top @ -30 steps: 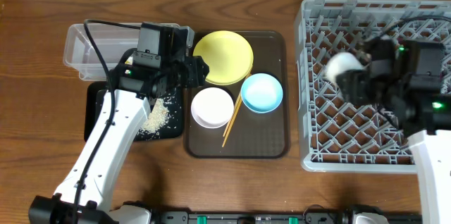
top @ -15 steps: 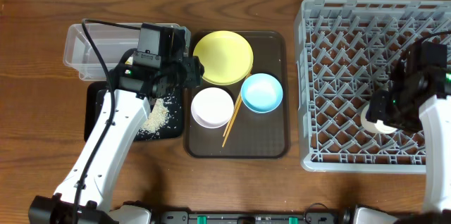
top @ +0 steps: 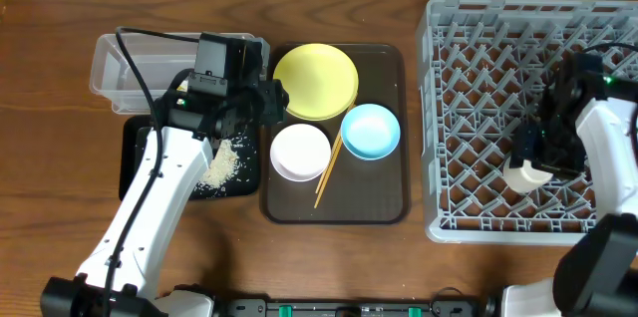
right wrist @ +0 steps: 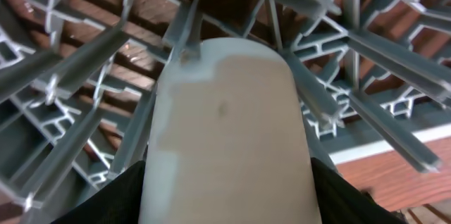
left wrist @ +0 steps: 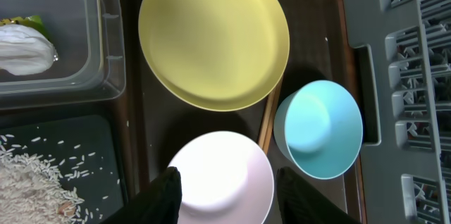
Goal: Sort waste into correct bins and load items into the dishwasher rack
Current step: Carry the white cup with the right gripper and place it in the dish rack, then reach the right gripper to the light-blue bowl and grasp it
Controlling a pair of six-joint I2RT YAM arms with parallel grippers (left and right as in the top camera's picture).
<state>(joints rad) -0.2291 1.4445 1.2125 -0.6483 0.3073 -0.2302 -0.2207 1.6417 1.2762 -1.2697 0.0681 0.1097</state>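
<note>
Our left arm [top: 150, 197] slants up from the lower left of the overhead frame to the left edge of the brown tray [top: 384, 207]. The left gripper [left wrist: 231, 194] hangs over the white bowl [top: 300, 151], jaws partly open, holding nothing. At right, our right arm [top: 608, 148] bends into the grey rack [top: 478, 88]. The right gripper [top: 536, 156] has its jaws clamped on the small white cup [right wrist: 225, 125] among the pegs, lower right.
</note>
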